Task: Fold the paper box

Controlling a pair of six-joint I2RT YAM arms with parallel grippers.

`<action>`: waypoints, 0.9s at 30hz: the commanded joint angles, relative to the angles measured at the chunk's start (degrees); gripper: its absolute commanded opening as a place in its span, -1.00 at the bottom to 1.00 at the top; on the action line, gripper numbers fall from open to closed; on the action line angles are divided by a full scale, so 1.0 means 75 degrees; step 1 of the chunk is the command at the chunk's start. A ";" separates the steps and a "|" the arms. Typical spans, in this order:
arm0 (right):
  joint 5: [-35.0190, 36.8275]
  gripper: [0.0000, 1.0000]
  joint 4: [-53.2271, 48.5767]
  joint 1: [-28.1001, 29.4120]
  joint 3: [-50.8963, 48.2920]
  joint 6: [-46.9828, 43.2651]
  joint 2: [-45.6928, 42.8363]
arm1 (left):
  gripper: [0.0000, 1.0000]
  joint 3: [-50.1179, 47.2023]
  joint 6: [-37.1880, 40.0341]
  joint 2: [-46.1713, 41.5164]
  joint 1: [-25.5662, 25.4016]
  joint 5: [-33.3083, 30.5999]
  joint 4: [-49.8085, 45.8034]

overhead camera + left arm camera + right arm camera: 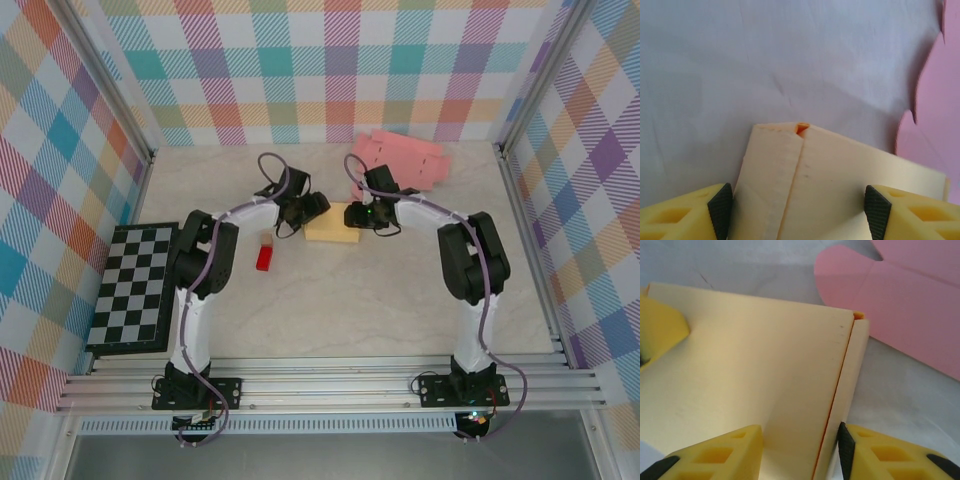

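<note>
As seen from the top external view, the paper box [333, 222], cream in colour, lies flat near the middle of the tabletop [340, 320], between the tips of the two arms. Both wrist views add a detail: a seam [837, 375] where two panels meet, with an orange strip showing along it. The left end effector [303, 213] meets the box's left end. Its wrist view shows the jaws part-way apart astride a corner, with one black pad [721, 210] at the box's edge and the other over the panel. The right end effector [372, 214] meets the right end, jaws part-way apart astride the seam and the narrow side panel. Whether either one is clamping the box cannot be told. Pink paper sheets [405, 162] lie just behind the box. A red object [265, 257] lies to its left, and a checkerboard [135, 285] sits at the left edge.
</note>
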 commanded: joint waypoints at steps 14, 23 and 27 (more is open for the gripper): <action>-0.1140 -0.08 -0.1269 0.1176 0.5670 0.1151 0.3660 | 0.46 0.1074 0.1399 0.0597 0.1940 -0.0235 -0.2023; -0.1084 -0.03 -0.1691 0.1516 0.7900 0.1822 0.4957 | 0.48 0.1262 0.1628 0.0626 0.2547 -0.0730 -0.2414; -0.0776 0.06 -0.2068 0.1464 0.8173 0.1432 0.4796 | 0.54 0.1494 0.1712 0.0477 0.2696 -0.0885 -0.2627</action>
